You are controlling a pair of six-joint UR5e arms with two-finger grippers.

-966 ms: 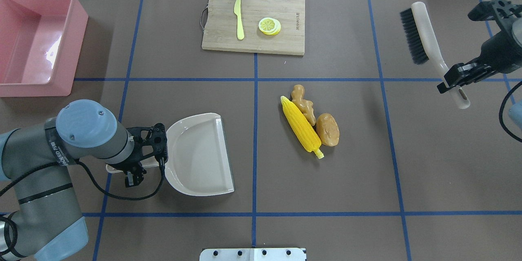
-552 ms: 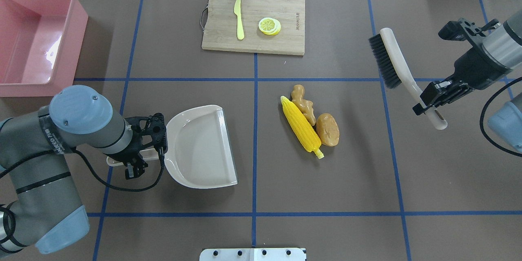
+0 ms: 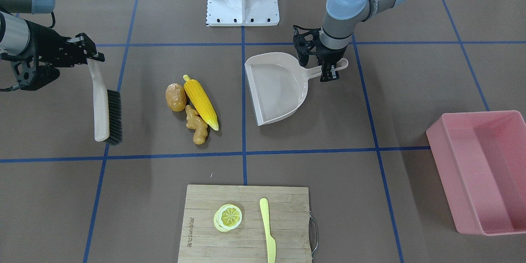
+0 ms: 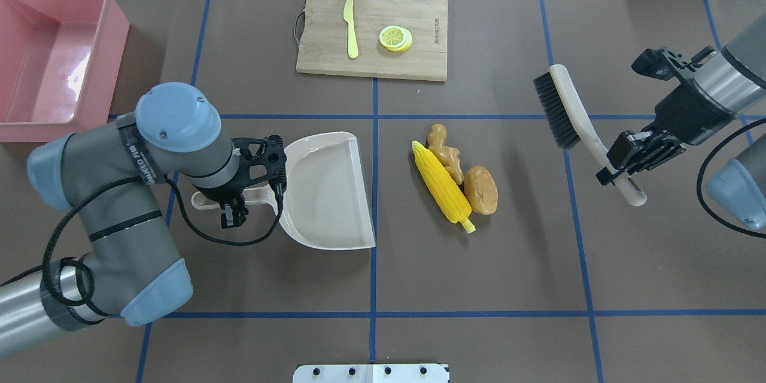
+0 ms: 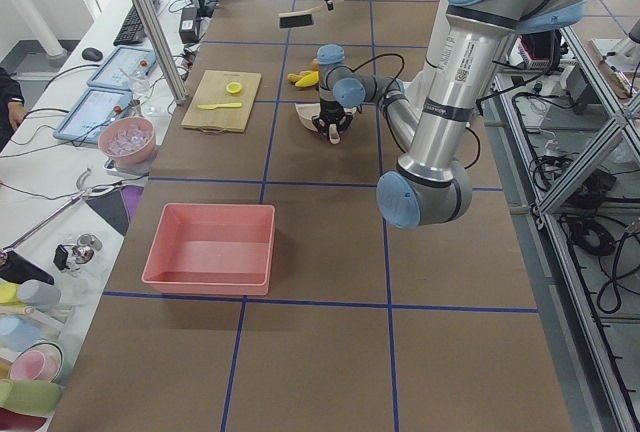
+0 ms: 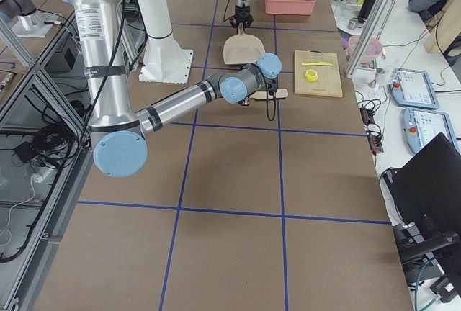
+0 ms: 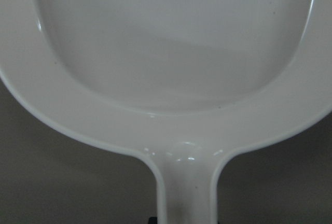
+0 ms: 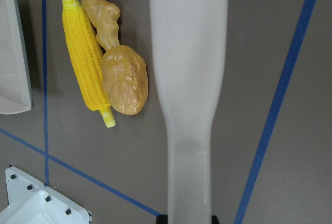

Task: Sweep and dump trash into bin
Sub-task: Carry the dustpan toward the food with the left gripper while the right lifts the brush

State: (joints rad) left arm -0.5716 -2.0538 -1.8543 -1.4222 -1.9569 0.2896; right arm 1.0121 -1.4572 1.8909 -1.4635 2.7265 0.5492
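Note:
The trash lies together mid-table: a yellow corn cob (image 4: 443,187), a tan ginger root (image 4: 446,152) and a brown-orange potato (image 4: 481,190). My left gripper (image 4: 236,200) is shut on the handle of the beige dustpan (image 4: 326,191), whose open edge faces the trash, a short gap to its left. The pan fills the left wrist view (image 7: 171,53). My right gripper (image 4: 622,161) is shut on the handle of the brush (image 4: 574,119), held right of the trash with its bristles (image 4: 549,111) facing it. The pink bin (image 4: 54,60) stands at the far left.
A wooden cutting board (image 4: 371,30) with a pale yellow knife (image 4: 350,27) and lemon slices (image 4: 395,38) lies at the far middle. Blue tape lines cross the brown table. The robot's base plate (image 4: 371,373) is at the near edge.
My left arm has carried the dustpan right and away from me, closer to the trash. My right arm has carried the brush left and nearer, toward the trash. The trash has not moved.

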